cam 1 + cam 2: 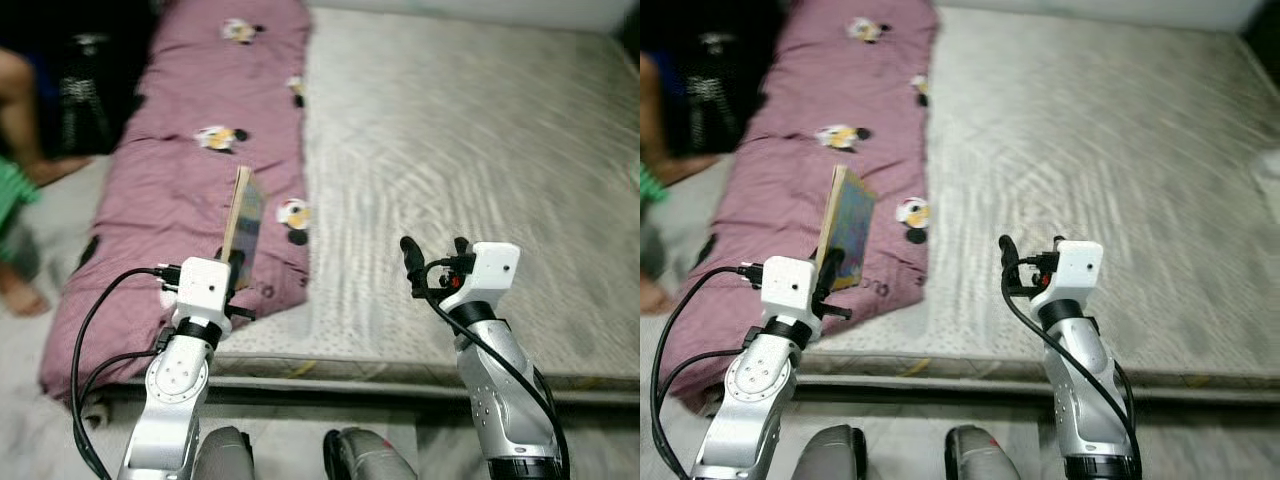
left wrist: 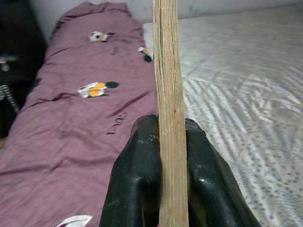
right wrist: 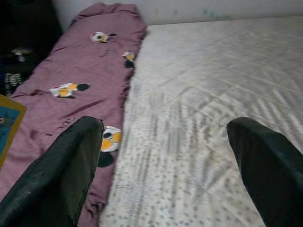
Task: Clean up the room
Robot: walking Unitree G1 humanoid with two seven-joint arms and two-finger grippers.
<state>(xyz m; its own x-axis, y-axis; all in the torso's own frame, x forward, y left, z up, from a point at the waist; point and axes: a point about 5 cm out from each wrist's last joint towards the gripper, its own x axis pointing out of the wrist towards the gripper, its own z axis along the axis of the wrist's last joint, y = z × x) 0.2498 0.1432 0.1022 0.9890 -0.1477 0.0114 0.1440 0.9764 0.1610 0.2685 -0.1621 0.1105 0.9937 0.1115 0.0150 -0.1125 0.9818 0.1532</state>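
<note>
— While I'm at the bed's edge, what's in your left gripper (image 2: pixel 163 189)?

— A thin book (image 1: pixel 243 222), pinched upright between my fingers (image 2: pixel 135 175), over the near end of the purple blanket (image 1: pixel 170 190).

— Where's the blanket lying?

— On the mattress (image 1: pixel 470 170), along its 9 o'clock side.

— And your right gripper (image 3: pixel 161 156)?

— Spread wide, holding nothing, hovering over the mattress's near edge toward 3 o'clock of the book.

— Anyone nearby?

— A person's leg (image 1: pixel 15 110) at 10 o'clock, off the bed.

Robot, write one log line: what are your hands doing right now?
left gripper: shut on book, held upright over purple blanket | right gripper: open, above mattress
</note>
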